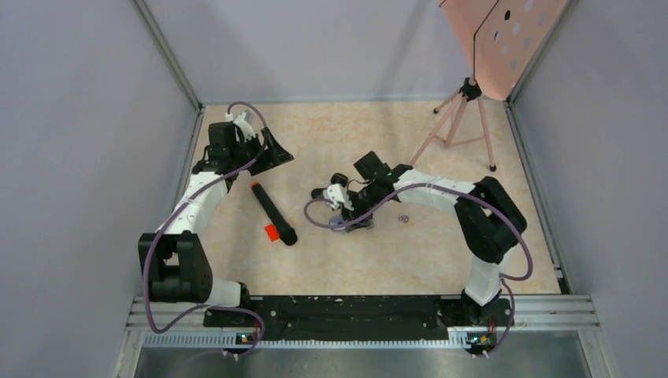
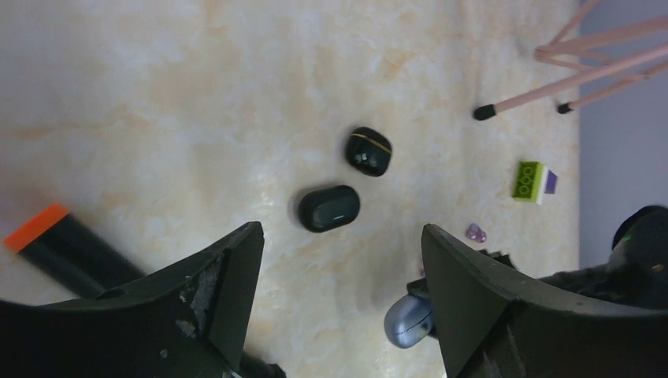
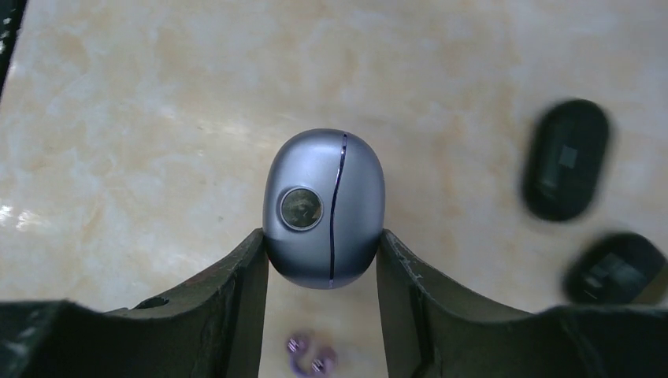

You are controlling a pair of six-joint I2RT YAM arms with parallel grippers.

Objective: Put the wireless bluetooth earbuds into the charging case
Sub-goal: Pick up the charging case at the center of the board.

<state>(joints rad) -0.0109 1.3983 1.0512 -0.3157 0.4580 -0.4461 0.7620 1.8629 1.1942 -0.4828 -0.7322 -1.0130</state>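
The right jaws clamp the silver-blue charging case (image 3: pixel 324 206), purple earbuds (image 3: pixel 309 356) lying nearby; the left jaws gape wide over the counter (image 2: pixel 157 94).

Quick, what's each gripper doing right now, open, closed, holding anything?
Left gripper: open, empty.
Right gripper: closed on the silver charging case.

Microphone (image 1: pixel 273 213) left of centre on table (image 1: pixel 378 260); to its right, charging case (image 3: pixel 324 209) between right gripper (image 3: pixel 323 234) fingers; earbuds (image 1: pixel 403 218) farther right; tripod (image 1: pixel 461 122) behind, far right.
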